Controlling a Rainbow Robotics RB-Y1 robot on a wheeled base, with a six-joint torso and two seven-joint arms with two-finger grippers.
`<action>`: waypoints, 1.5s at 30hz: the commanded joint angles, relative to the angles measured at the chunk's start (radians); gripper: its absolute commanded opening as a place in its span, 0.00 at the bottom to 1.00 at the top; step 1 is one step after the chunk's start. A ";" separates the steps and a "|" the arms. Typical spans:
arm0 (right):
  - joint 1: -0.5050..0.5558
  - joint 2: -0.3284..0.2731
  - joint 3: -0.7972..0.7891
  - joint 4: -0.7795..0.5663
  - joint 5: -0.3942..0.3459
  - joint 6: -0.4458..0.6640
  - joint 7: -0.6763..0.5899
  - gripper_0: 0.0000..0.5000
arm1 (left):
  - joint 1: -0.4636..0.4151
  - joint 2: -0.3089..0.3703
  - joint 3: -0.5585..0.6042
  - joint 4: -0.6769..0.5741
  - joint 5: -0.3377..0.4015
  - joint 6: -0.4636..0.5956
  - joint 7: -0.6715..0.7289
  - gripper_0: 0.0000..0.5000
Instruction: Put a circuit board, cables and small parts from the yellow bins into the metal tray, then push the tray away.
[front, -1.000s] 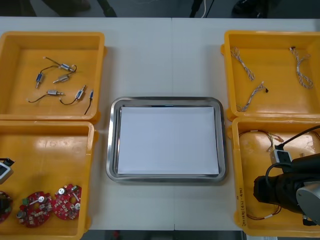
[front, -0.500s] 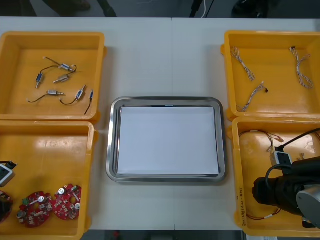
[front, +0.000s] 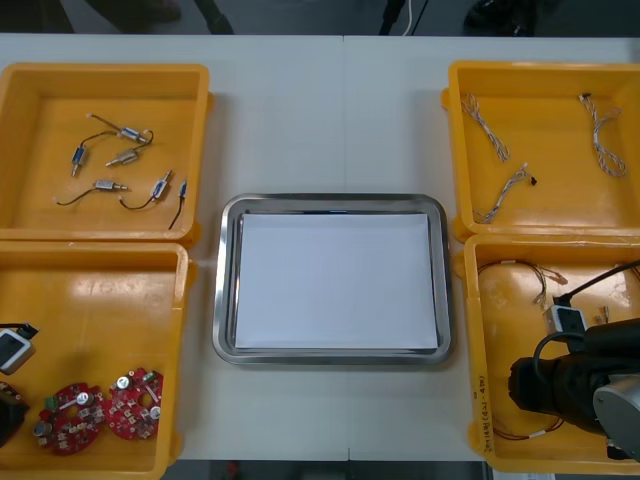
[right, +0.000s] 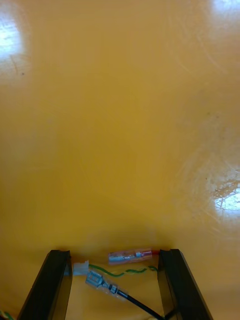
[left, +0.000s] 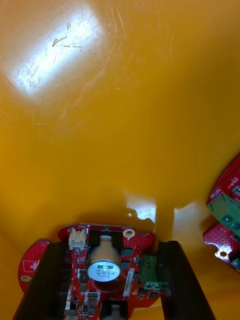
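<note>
My left gripper (left: 112, 246) stands open over a round red circuit board (left: 107, 260) in the near left yellow bin (front: 100, 300); one finger (left: 50, 280) overlaps the board, the other stands at its edge. Two more red boards (front: 100, 410) lie beside it. My right gripper (right: 114, 252) is open low over the floor of the near right bin (front: 500, 330). Between its fingers lie a clear red cable connector (right: 130, 256), a white plug and thin green and black wires. The right arm (front: 565, 390) covers that spot in the front view. The metal tray (front: 222, 280), white inside, sits between the bins.
Small metal parts (front: 125, 170) with wires lie in the far left bin. Twisted cables (front: 500, 150) lie in the far right bin. Thin cables (front: 530, 275) rest at the far end of the near right bin. Bin walls stand close around both grippers.
Both arms have drawn slightly toward the near edge of the table. The left gripper now covers the board at the view's left edge. The tray and bins have not moved.
</note>
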 joint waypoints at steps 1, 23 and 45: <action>0.030 0.016 0.014 -0.008 0.007 -0.009 -0.029 1.00 | -0.013 0.037 -0.012 0.001 -0.011 -0.006 0.067 0.22; 0.016 0.022 -0.006 -0.008 0.030 -0.043 -0.029 0.00 | -0.049 0.036 0.033 -0.008 0.058 0.077 0.050 0.00; -0.064 -0.025 -0.125 -0.010 -0.119 0.031 -0.006 0.00 | -0.273 0.007 0.053 -0.048 0.182 0.313 0.054 0.00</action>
